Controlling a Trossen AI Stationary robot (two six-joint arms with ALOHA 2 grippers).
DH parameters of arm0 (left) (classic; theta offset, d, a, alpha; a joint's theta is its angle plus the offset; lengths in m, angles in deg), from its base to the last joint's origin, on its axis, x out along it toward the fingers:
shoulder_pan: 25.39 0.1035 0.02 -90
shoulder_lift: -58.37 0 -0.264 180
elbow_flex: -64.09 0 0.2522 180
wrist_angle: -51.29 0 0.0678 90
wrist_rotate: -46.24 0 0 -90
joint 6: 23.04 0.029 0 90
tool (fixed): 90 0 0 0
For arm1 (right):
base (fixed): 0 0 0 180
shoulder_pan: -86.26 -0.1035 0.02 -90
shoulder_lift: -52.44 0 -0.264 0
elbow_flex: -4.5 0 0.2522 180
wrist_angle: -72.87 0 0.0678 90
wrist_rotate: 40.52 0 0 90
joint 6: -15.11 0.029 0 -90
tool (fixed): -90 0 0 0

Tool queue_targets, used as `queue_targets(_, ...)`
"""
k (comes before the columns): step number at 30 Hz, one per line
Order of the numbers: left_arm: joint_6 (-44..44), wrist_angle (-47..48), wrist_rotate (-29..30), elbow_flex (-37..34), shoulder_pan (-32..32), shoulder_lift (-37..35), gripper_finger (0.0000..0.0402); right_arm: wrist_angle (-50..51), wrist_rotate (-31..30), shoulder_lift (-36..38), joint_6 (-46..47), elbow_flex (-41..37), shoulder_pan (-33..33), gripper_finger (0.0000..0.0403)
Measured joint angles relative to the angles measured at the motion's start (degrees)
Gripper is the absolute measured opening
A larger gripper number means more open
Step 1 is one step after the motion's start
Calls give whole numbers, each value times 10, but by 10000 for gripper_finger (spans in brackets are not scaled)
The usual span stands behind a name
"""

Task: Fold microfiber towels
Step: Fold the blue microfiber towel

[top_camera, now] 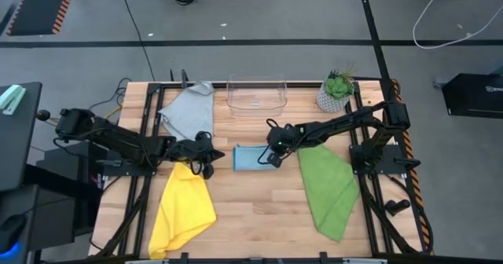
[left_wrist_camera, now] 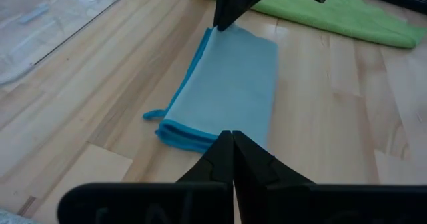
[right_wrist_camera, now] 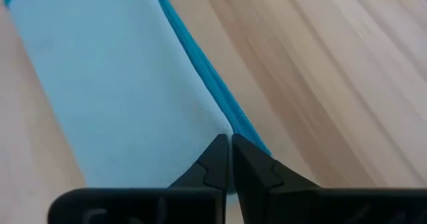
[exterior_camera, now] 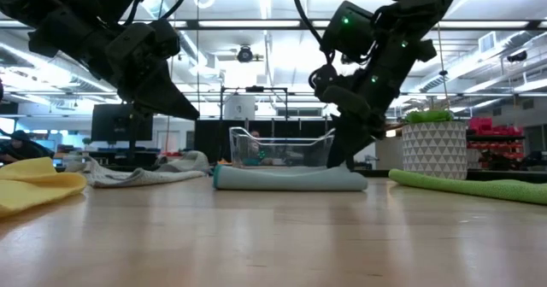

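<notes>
The light blue towel [top_camera: 250,158] lies folded into a narrow rectangle at the table's middle. My right gripper [right_wrist_camera: 229,144] comes down on its end nearest the green towel [top_camera: 328,189] and is shut on it. My left gripper [left_wrist_camera: 232,139] is shut on nothing. It hangs above the table just off the blue towel's other end [left_wrist_camera: 187,134], over the top of the yellow towel [top_camera: 182,209]. The green and yellow towels lie loosely spread toward the near edge. The grey towel [top_camera: 189,111] lies crumpled at the back left. My right gripper pinches the blue towel's darker hemmed long edge [right_wrist_camera: 235,125] between its two fingers, near the end beside the green towel. The fingers slant down from above on the table's right side. Whether they have one layer or several I cannot tell. The towel lies flat on the table.
A clear plastic bin [top_camera: 255,93] stands at the table's back middle. A potted plant [top_camera: 338,91] in a white pot is at the back right. Bare wood shows between the yellow and green towels near the front edge.
</notes>
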Motion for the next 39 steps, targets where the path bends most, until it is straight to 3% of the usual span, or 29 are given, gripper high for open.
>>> queue_targets(10, 5, -19, 0, 0, 0, 8, 5, 23, -22, 0, 19, -6, 9, 41)
queue_targets(18, 48, -140, -14, 0, 4, 88, 3, 24, -21, 0, 18, -9, 16, 67)
queue_targets(22, 78, -185, -31, 1, 14, 117, 4, 26, -21, 0, 17, -9, 16, 99)
queue_targets(32, 157, -175, -59, 50, 46, 169, 3, 63, -24, 45, -23, 2, 23, 202)
queue_targets(36, 169, -174, -63, 66, 59, 182, 2, 68, -23, 92, -37, 1, 20, 198)
queue_targets(39, 170, -183, -68, 83, 67, 196, 2, 26, -24, 113, -46, -14, 14, 155)
